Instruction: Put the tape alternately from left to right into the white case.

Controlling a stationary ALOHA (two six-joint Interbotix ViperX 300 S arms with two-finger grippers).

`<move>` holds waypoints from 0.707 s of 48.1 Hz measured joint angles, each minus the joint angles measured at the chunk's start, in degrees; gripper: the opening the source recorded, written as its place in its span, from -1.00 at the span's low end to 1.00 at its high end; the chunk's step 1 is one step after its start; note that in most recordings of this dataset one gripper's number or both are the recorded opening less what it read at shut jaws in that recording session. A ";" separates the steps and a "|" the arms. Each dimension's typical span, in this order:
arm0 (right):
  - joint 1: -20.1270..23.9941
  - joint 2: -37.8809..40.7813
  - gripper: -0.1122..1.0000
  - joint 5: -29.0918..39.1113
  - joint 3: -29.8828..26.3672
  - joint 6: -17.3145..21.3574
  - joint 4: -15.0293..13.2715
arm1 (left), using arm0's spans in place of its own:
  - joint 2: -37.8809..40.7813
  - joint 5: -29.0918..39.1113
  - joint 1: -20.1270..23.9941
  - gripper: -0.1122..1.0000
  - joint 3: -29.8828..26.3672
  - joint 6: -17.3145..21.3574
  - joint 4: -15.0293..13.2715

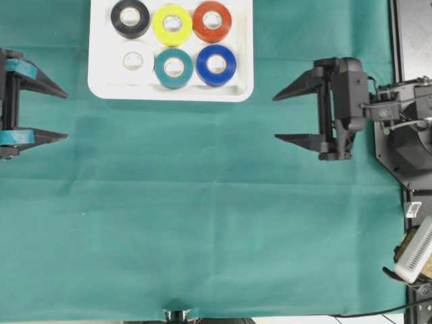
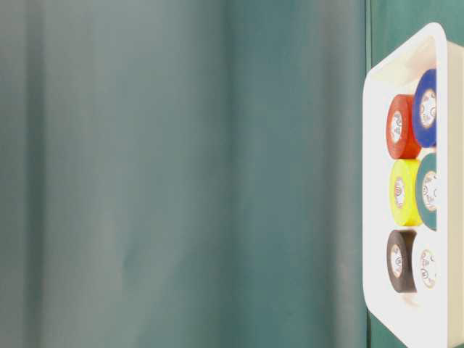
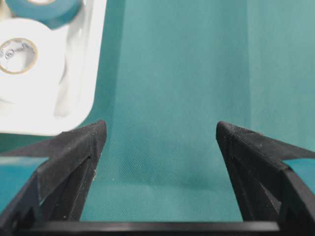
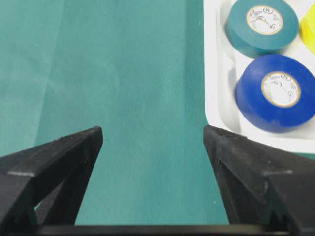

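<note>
A: Where do the six rolls of tape (image 1: 174, 42) sit?
B: All in the white case (image 1: 237, 88) at the far side of the table (image 1: 202, 223): black, yellow, red behind; white, teal, blue in front
A: And the claws?
B: Left claw (image 1: 59, 113) and right claw (image 1: 282, 117) both gape empty, well apart from the case. Filling looks done; I'd judge only pulling clear remains

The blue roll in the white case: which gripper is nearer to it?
Right. The right gripper sits open just right of the blue roll; the left gripper is open beyond the case's left side.
</note>
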 measured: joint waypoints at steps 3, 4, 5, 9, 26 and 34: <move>0.00 -1.14 0.75 0.09 0.62 0.09 0.00 | -1.67 -0.09 0.26 0.99 0.79 -0.09 -0.09; -0.09 -1.58 0.75 0.00 0.79 0.18 0.00 | -2.20 -0.18 0.44 0.99 1.05 0.00 0.00; 0.00 -1.93 0.75 0.00 0.97 0.18 0.09 | -2.64 -0.18 0.44 0.99 1.23 -0.09 -0.09; -0.09 -3.25 0.75 0.00 1.67 0.18 0.00 | -5.10 -0.26 0.79 0.99 2.55 -0.09 0.00; -0.09 -10.55 0.75 0.00 5.80 0.26 0.09 | -17.14 -0.26 1.05 0.99 8.61 -0.09 -0.09; -0.09 -14.24 0.74 0.00 8.00 0.44 0.18 | -22.76 0.18 1.14 0.99 11.34 -0.09 -0.09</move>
